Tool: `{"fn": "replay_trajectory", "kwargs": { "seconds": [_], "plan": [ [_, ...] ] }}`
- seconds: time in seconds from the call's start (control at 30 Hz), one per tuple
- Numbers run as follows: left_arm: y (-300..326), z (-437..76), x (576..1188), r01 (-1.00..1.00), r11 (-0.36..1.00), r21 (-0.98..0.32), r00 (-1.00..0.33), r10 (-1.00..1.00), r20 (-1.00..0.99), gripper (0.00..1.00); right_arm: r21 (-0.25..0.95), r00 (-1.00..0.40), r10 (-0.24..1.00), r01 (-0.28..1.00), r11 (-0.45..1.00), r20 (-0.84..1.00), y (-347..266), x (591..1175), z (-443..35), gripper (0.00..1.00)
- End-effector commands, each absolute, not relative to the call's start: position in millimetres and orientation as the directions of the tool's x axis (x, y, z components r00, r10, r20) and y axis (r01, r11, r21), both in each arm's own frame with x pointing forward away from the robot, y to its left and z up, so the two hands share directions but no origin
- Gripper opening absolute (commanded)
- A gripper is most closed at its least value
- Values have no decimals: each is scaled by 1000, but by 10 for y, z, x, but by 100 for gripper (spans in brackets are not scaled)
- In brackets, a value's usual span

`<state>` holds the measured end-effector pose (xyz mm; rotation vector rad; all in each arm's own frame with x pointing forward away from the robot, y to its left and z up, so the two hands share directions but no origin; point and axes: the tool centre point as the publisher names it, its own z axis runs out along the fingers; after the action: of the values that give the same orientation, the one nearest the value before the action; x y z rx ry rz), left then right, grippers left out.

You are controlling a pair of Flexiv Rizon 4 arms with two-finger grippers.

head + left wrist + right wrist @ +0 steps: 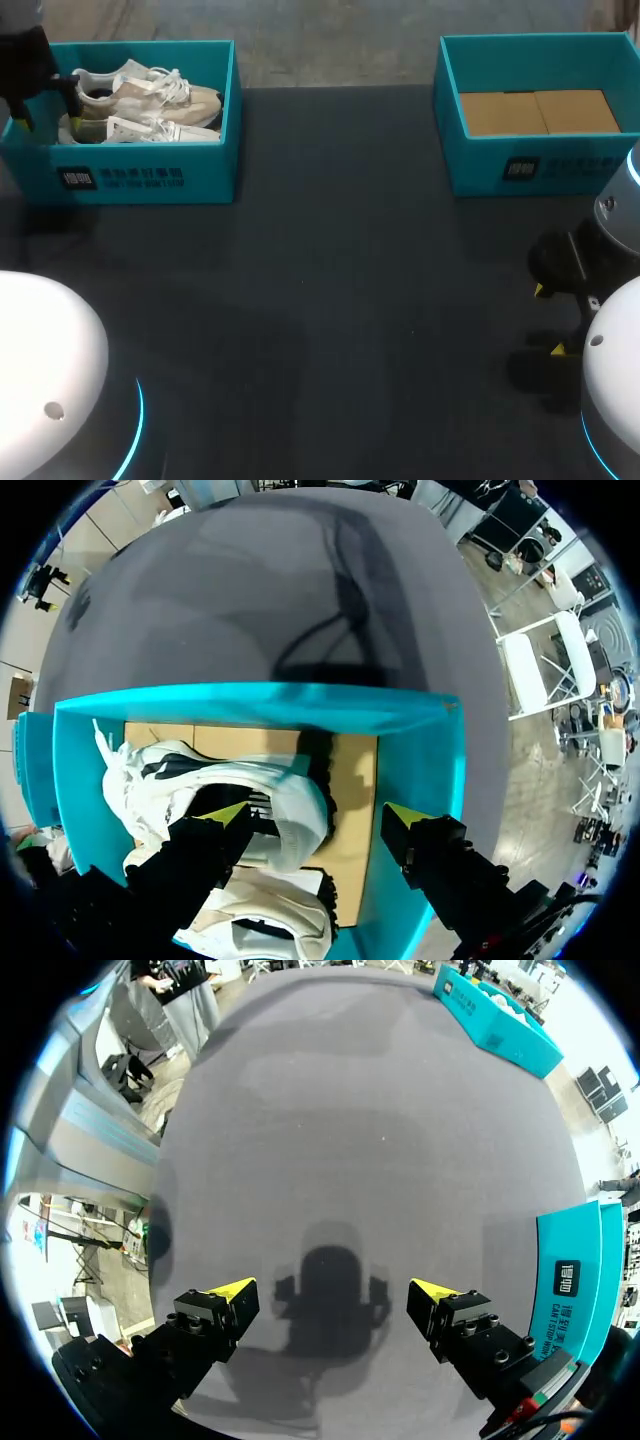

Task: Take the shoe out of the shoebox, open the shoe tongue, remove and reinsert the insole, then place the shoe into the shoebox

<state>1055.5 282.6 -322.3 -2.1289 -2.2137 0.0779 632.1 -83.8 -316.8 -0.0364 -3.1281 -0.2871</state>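
Observation:
The teal shoebox [150, 175] at the table's far left holds two white-and-beige shoes [150, 95] lying side by side on its cardboard floor. My left gripper [48, 108] hangs over the box's left end, at the shoes' heels. In the left wrist view, the left gripper [318, 815] stands open astride the heel of one white shoe [210, 790]. One finger lies against the shoe's opening; the other is clear of it, near the box wall [440, 780]. The second shoe [260, 910] lies under the gripper. My right gripper [550, 320] is open and empty low over the table's right side.
A second teal box [530, 170] with a cardboard insert [540, 110] stands at the far right. In the right wrist view that box [570, 1270] is beside the right gripper [330, 1295]. The dark table [340, 300] stretches between the boxes.

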Motion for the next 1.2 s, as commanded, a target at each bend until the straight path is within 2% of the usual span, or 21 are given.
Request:
{"fn": "replay_trajectory", "kwargs": {
  "seconds": [0.03,0.83,1.2],
  "plan": [
    [2782,-3331,10652,994,41,-101,-38,999,30,86,181,-1000,24,24,983,0,-841,6304,-3166,100],
    [2758,-3763,10611,992,20,-126,-14,999,49,86,181,-1000,24,24,983,0,-841,6304,-3166,100],
    [2764,-3951,10577,990,28,-135,-22,999,44,80,181,-1000,24,24,983,0,-841,6304,-3166,100]
  ]
}}
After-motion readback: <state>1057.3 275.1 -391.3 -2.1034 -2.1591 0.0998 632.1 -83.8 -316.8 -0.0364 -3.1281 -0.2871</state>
